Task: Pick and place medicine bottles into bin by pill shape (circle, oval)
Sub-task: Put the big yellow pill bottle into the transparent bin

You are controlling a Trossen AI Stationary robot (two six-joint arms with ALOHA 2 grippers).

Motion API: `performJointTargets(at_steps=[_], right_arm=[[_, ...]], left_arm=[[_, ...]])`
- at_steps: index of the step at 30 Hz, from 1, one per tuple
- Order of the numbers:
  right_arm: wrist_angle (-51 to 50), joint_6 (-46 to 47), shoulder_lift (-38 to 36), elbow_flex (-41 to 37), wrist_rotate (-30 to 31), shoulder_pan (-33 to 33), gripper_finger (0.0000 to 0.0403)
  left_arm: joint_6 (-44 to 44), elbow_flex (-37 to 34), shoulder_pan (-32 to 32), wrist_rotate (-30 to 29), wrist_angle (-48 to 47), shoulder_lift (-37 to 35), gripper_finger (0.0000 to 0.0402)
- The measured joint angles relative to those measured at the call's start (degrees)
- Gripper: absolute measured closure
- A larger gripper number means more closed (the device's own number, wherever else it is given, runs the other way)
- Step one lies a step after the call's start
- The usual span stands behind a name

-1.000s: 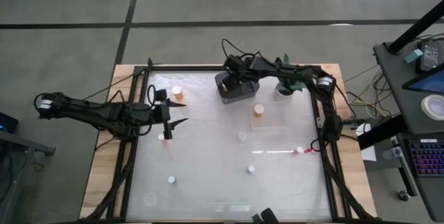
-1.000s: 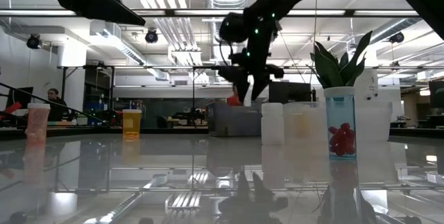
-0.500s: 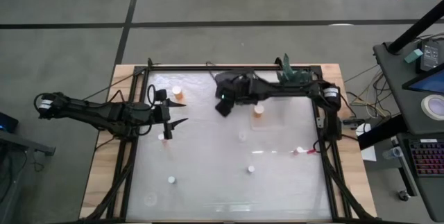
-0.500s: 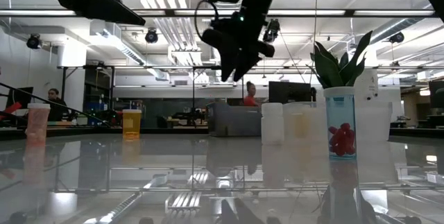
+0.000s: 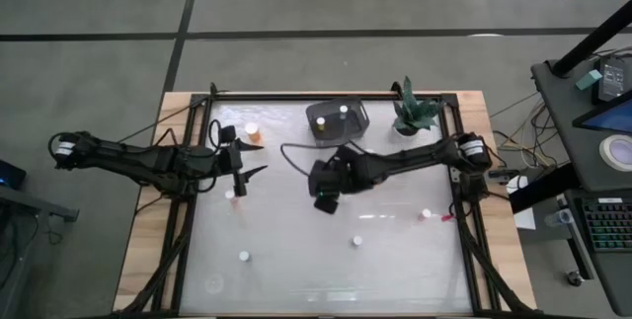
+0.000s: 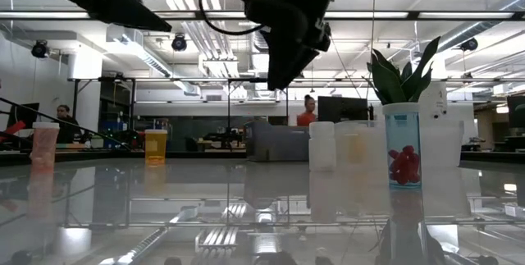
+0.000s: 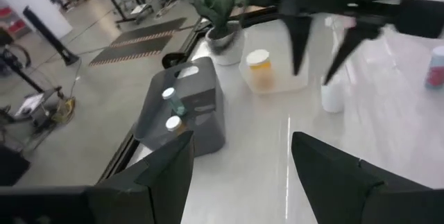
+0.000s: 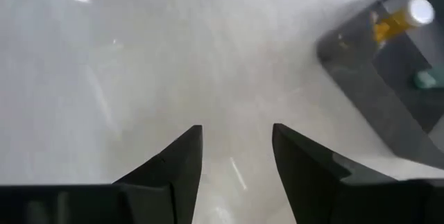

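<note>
- Right gripper (image 5: 323, 203) has swung from the grey bin (image 5: 337, 119) to mid-table, fingers apart, narrowing, empty: a drop-off looks done.
- Left gripper (image 5: 248, 176) stays spread beside a small bottle (image 5: 229, 195).
- White-capped bottles (image 5: 343, 111) sit in the bin.

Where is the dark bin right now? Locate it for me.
In the high view the dark bin sits at the table's far edge, just left of the potted plant, with two bottles already inside it.
</note>
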Motion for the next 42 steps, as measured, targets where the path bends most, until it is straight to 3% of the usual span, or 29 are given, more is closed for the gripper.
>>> performJointTargets(at_steps=[9,16,26,31,42], right_arm=[[0.0,-8.5,-0.8,-4.8,0.0,2.1,0.0253],[2.1,-16.9,-5.0,-7.5,0.1,1.3,0.0256],[25.6,-29.3,-18.0,-22.3,-0.2,1.2,0.0265],[32.5,-28.7,-25.6,-31.4,-0.3,1.2,0.0266],[52.5,-29.3,-39.0,-48.4,-0.5,1.2,0.0268]], left_arm=[[-16.5,-0.2,0.0,-0.6,-2.6,3.5,0.0175],[-33.0,-0.1,0.0,-3.2,-10.6,8.6,0.0175],[-53.0,4.4,1.2,-3.2,-26.2,13.1,0.0175],[-54.9,4.3,4.2,-3.1,-29.8,15.9,0.0175],[-53.4,4.4,12.6,-2.9,-27.3,22.7,0.0175]])
